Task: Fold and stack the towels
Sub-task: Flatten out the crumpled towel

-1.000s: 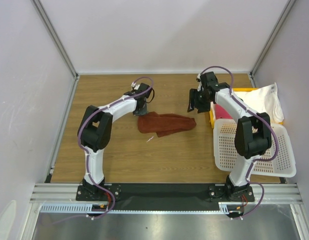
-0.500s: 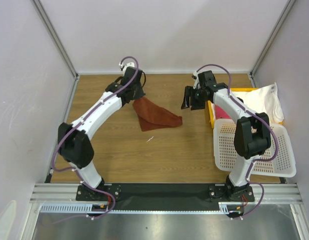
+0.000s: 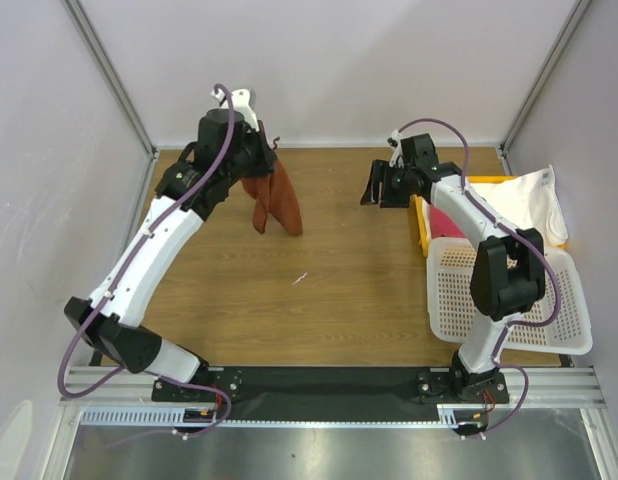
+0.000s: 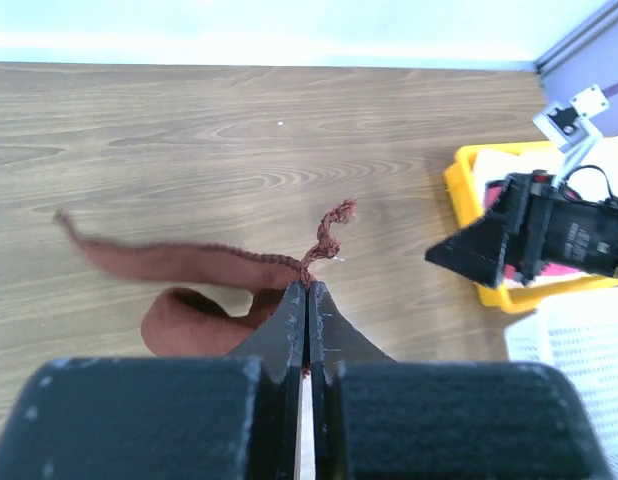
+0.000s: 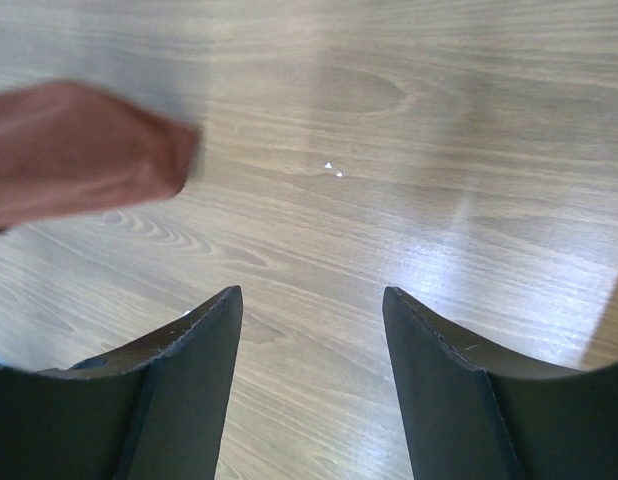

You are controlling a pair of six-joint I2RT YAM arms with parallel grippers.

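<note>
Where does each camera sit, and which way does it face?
Top: above and behind the robot, looking down on the table; left arm and right arm show.
Left wrist: on that arm, facing past the shut left hand to the brown towel it holds.
Right wrist: on that arm, facing the table past the open right hand.
Shared: all three show the brown towel.

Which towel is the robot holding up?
The reddish-brown towel, dangling from the shut left gripper. The white towel and the pink towel lie unheld at the yellow tray on the right.
</note>
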